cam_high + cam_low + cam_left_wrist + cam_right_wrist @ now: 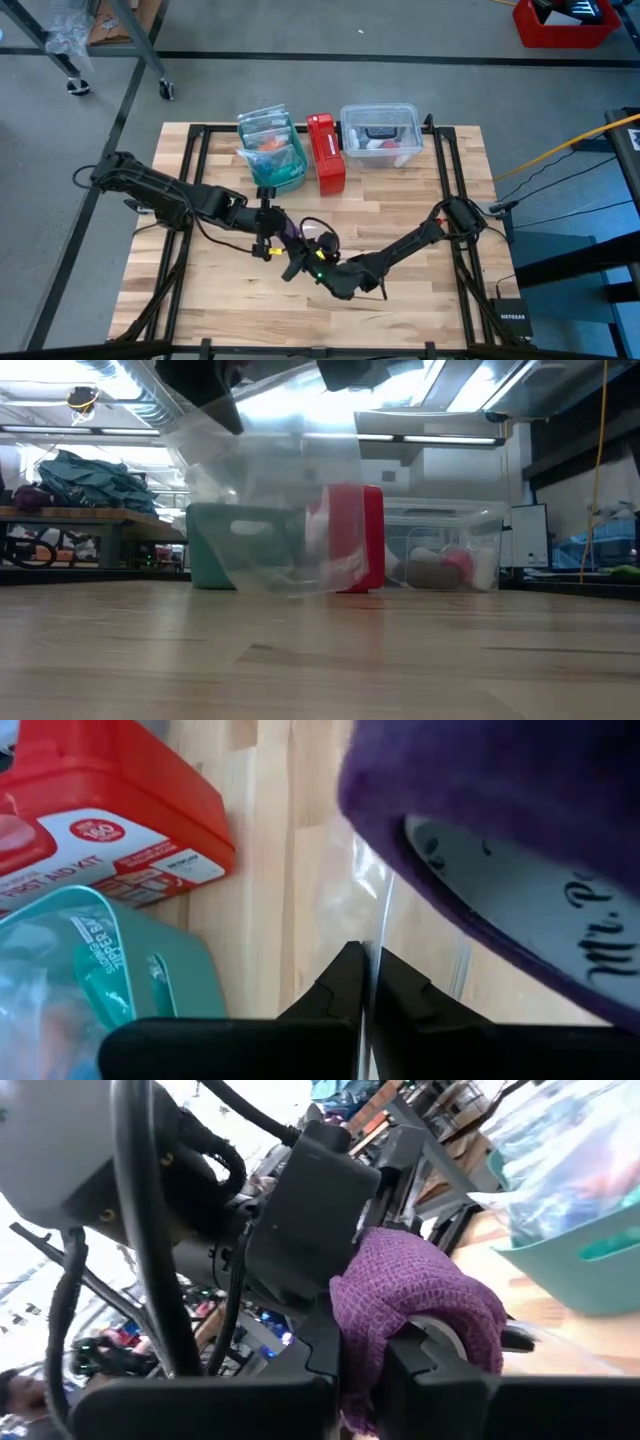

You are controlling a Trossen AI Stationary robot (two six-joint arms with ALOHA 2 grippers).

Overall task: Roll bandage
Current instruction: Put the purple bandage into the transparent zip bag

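Observation:
The bandage (pixel 420 1295) is a purple coiled roll with a white core, also seen in the high view (pixel 290 232) above the table's middle. My right gripper (pixel 365 1365) is shut on it, reaching in level from the right (pixel 300 262). My left gripper (pixel 365 975) comes from the table's left (pixel 265 240) and is shut on a clear plastic bag (pixel 280 500). The roll (pixel 500 820) hovers right beside the bag's top, close in front of the left fingers. My left gripper pinches the clear bag's thin upper edge (pixel 373 935) between its two fingertips, slanting down from the left. The bag hangs slack below the fingers, clear of the table in the low view. My right gripper pinches the bandage roll's purple wound side (pixel 360 1320) between its two fingers, coming level from the table's right. The roll is lifted clear, its white core end (pixel 445 1335) showing beside one finger.
At the far edge stand a teal basket of packets (pixel 272 160), a red first-aid box (pixel 325 152) and a clear lidded tub (pixel 380 135). Bare wood (pixel 420 290) lies toward the near edge and both sides.

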